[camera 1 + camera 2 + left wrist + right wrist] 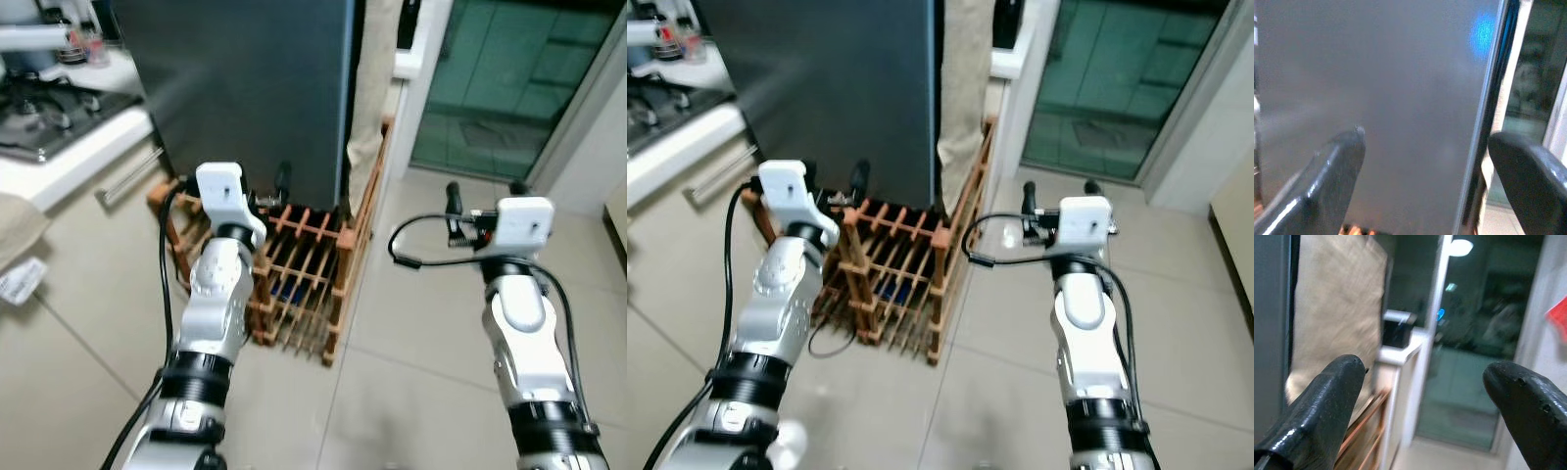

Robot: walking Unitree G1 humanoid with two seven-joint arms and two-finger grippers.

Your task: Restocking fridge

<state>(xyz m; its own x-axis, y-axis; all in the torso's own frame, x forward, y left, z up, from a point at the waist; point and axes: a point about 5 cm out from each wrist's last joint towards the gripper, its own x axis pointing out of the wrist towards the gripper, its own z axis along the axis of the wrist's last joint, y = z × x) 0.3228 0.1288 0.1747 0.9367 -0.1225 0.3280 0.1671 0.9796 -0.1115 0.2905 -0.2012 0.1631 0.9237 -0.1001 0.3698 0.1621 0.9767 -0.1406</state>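
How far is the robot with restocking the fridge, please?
Nothing looks done yet: the grey fridge door is shut. In hand: both arms are raised, the open left gripper facing the door above the wooden rack, the open right gripper pointing past the fridge's edge, both empty. Left: open the door, fetch items and load them.

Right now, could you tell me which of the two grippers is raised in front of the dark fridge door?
The left gripper; its open fingers face the fridge door, while the right gripper points past it.
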